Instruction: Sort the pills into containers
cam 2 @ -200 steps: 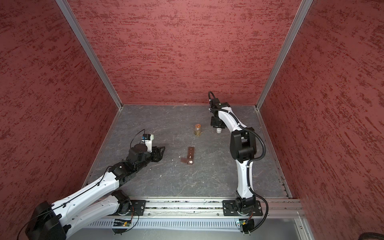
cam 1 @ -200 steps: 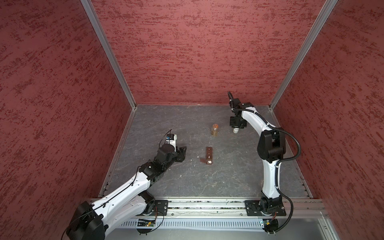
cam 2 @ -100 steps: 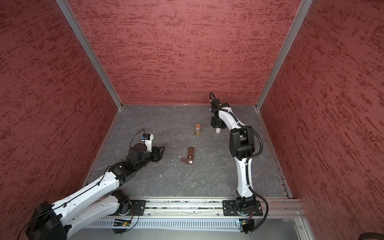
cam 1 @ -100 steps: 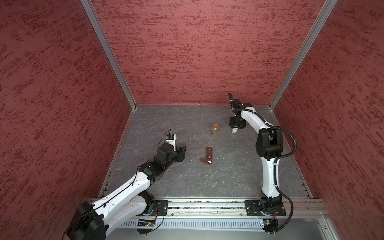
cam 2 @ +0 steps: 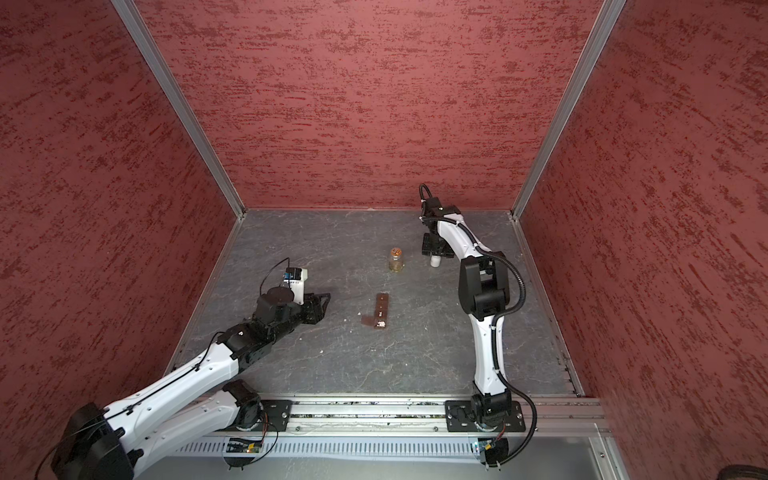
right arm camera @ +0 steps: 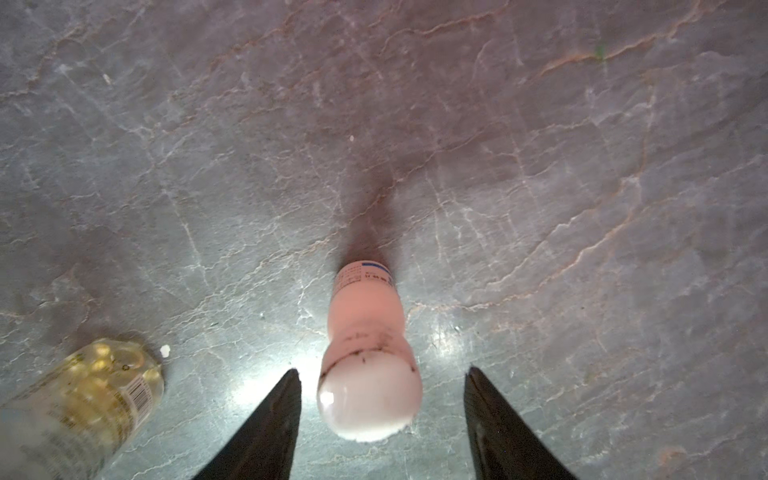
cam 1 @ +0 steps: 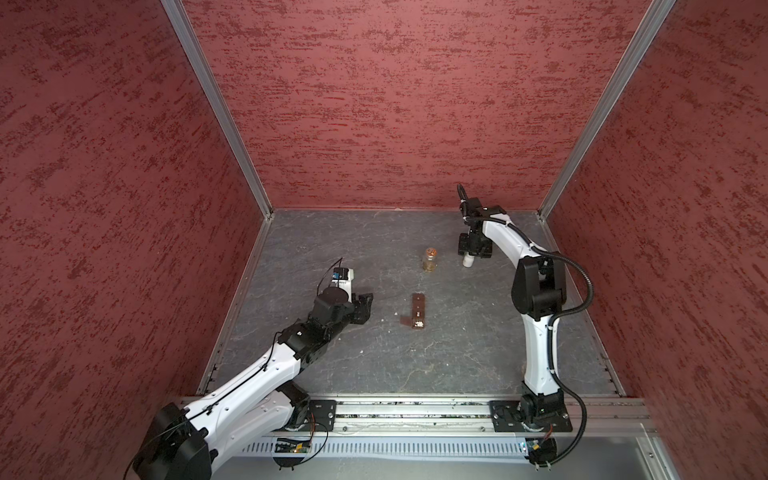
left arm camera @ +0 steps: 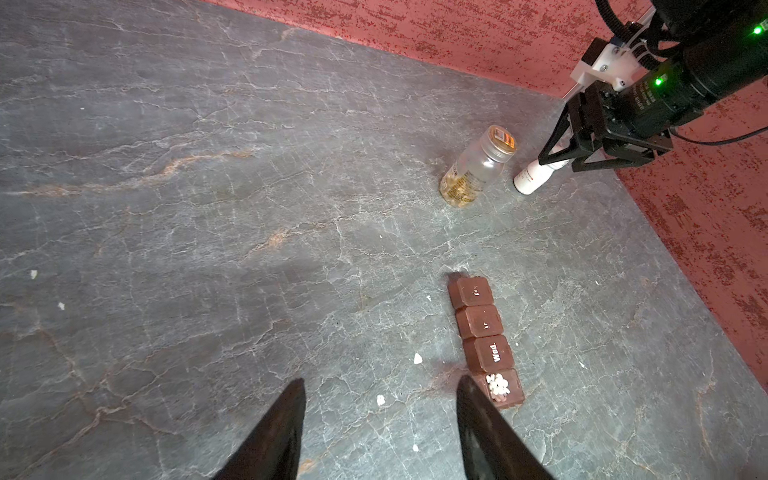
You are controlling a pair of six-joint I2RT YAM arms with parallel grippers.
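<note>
The containers point(cam 1: 418, 311) point(cam 2: 381, 311) are a dark-brown strip of square compartments lying mid-floor. In the left wrist view the containers point(left arm camera: 484, 332) show three shut lids and an open end compartment holding several white pills point(left arm camera: 497, 386). A few white bits point(left arm camera: 417, 358) lie loose beside it. My left gripper point(left arm camera: 380, 384) point(cam 1: 365, 305) is open and empty, left of the strip. My right gripper point(right arm camera: 382, 370) point(cam 1: 473, 251) is open, its jaws standing either side of the upright white bottle point(right arm camera: 368, 332) point(cam 1: 468, 260) with a gap on each side.
A clear amber bottle point(cam 1: 429, 259) point(left arm camera: 478, 166) with an orange cap stands just left of the white bottle, and shows at the edge of the right wrist view point(right arm camera: 79, 399). Red walls point(cam 1: 374, 104) close in the grey floor on three sides.
My right gripper's jaws have spread apart around the white bottle's top, and that arm's elbow has shifted slightly. The left arm has not moved.
</note>
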